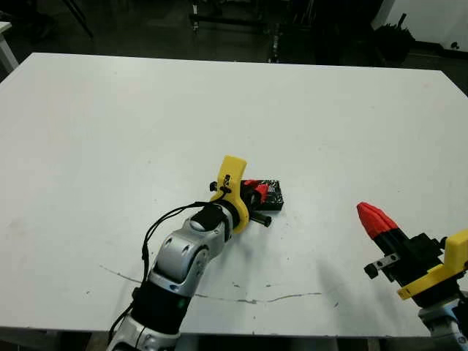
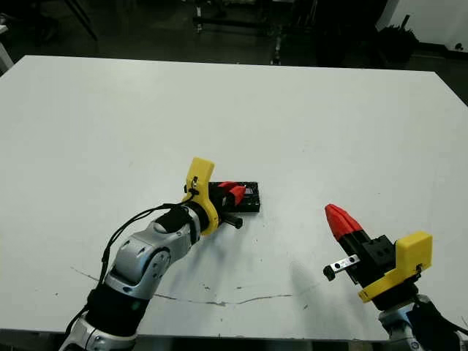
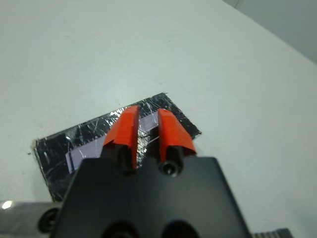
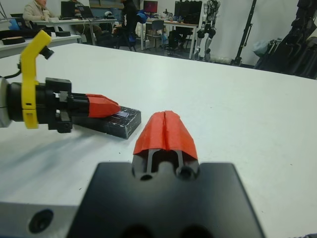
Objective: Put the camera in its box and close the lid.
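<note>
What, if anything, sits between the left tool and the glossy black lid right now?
Nothing visible does. The left tool is directly over the lid, its red fingertips slightly apart above the wrinkled top. The right tool sits apart, fingers together.

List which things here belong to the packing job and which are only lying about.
Job: lid; left gripper just above it; right gripper, off to the side. The camera is not visible.
Not the job: scratch marks on the table; person and desks beyond it.
</note>
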Tool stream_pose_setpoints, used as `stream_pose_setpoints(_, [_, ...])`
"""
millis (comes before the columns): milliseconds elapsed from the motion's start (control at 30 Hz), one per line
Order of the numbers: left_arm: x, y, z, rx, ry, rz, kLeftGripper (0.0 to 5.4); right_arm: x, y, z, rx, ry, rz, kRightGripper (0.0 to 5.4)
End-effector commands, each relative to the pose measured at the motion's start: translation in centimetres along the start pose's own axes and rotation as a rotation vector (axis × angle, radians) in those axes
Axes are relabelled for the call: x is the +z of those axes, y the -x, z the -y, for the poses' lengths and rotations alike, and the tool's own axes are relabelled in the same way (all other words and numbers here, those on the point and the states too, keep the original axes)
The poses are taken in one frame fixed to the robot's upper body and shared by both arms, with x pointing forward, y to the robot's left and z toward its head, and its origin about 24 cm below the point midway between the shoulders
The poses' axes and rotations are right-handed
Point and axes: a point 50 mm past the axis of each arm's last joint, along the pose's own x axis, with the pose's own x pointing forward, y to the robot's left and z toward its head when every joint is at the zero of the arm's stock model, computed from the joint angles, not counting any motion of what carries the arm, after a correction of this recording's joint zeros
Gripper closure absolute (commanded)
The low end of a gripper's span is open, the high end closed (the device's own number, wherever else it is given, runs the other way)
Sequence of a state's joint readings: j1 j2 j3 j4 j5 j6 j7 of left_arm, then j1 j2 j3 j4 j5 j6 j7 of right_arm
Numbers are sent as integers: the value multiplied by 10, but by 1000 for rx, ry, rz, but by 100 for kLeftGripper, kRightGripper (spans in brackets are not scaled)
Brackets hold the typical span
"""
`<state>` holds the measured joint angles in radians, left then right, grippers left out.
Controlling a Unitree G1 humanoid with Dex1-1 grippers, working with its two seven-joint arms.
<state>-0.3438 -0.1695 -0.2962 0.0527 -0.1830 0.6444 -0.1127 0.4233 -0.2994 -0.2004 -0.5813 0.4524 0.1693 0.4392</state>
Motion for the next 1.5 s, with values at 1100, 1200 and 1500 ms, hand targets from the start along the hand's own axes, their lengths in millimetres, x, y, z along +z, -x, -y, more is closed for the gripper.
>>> stream_pose_setpoints(1100, [83,137,-92,219,-319,778,538,13,-14,5,-199,18,127,540])
stream_pose_setpoints(1200, [80,151,-106,329,-329,799,538,15,-20,3,-271,16,151,540])
stream_pose_setpoints(1500, [39,155,-107,451,-310,748,538,10,-37,-7,-456,131,159,540])
